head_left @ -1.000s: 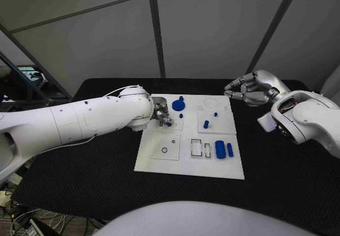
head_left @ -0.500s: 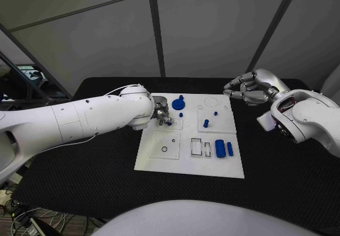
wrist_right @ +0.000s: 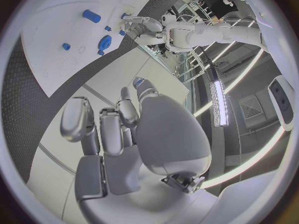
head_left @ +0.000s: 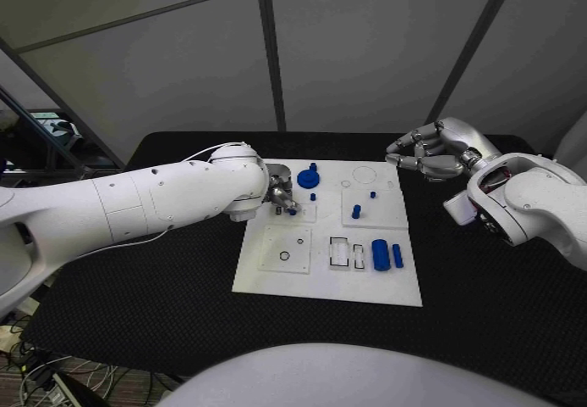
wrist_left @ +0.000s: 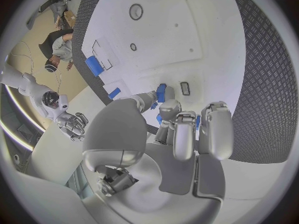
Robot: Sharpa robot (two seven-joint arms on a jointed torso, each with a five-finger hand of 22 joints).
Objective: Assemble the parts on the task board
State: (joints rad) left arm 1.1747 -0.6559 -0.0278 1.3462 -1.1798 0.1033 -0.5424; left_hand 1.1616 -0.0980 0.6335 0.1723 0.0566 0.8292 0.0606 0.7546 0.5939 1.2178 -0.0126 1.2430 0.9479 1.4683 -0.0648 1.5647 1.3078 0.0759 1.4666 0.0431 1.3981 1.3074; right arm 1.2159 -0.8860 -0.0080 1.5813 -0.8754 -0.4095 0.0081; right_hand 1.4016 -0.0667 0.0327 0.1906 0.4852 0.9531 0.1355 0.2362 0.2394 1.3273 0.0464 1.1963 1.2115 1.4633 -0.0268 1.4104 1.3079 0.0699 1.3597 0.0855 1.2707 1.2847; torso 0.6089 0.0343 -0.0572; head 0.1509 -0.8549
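The white task board (head_left: pixel 324 284) lies in the middle of the table. My left hand (head_left: pixel 282 200) is low over its far left tile and pinches a small blue part (wrist_left: pixel 161 92) in its fingertips, right beside a small rectangular slot (wrist_left: pixel 185 88). A blue disc with a knob (head_left: pixel 309 179), a short peg (head_left: pixel 356 213) and two blue cylinders (head_left: pixel 381 256) sit on the board. My right hand (head_left: pixel 428 158) hovers over the table past the board's far right corner, its fingers curled in with nothing in them.
The black table (head_left: pixel 147 288) extends well beyond the board on every side. Empty round and rectangular recesses (head_left: pixel 339 253) mark the near tiles. My left forearm (head_left: pixel 135 208) stretches across the table's left half.
My left arm has stayed still, with the small blue part still in its fingertips. The right hand has not moved.
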